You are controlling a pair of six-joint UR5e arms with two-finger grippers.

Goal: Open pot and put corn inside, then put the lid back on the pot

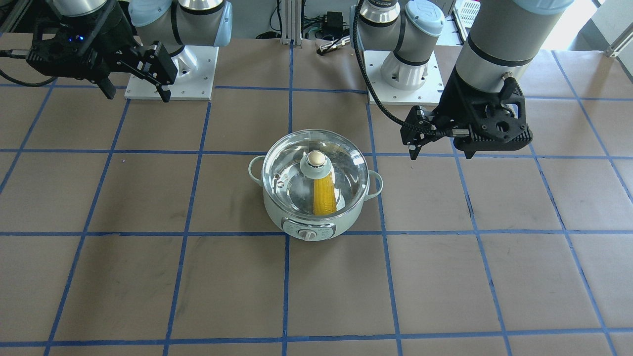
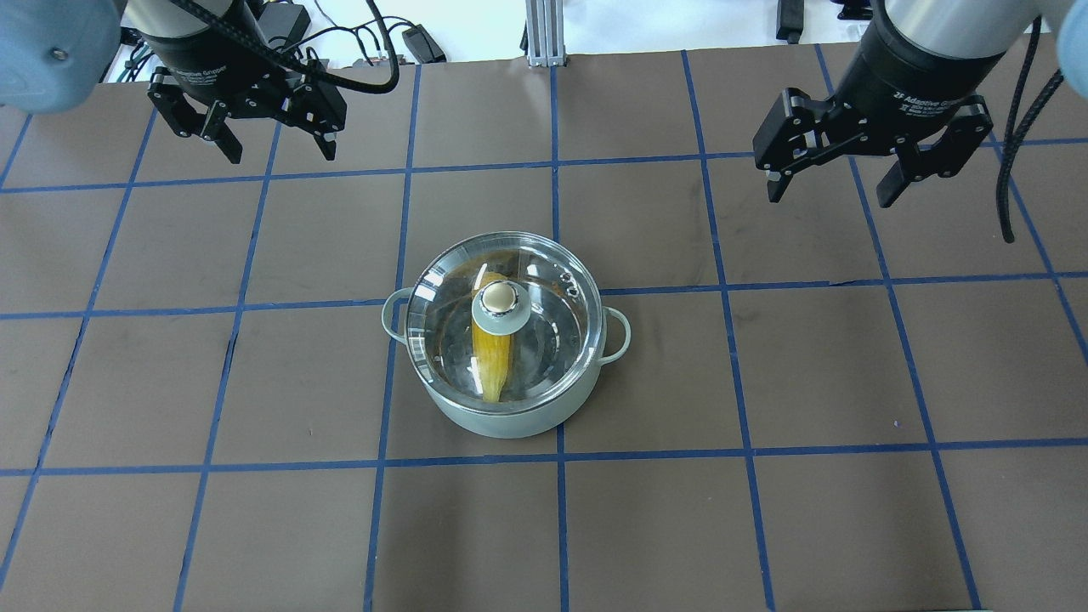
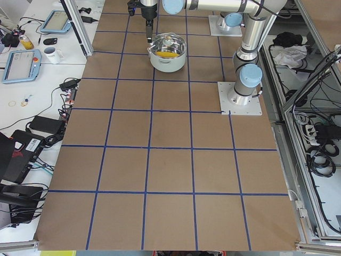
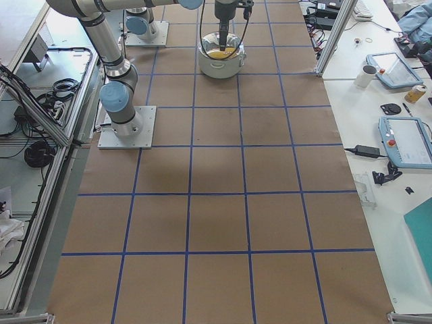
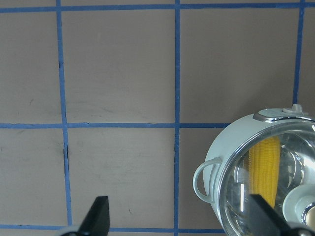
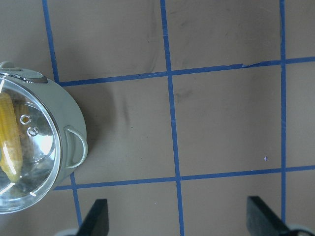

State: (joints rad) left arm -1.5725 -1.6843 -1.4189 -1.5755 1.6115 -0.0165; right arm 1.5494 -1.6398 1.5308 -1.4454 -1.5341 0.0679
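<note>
Glass lid [image 2: 557, 319] covers the corn [image 2: 493, 364] in the pot [image 2: 510, 422], so we hold left gripper [image 2: 279, 155] and right gripper [image 2: 831, 197] spread, empty.

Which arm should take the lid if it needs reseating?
Left, marginally. The lid sits on the pot, corn inside. The left gripper and right gripper both hang open, clear of it; the left looks nearer, and its wrist camera catches the lid's knob.
</note>
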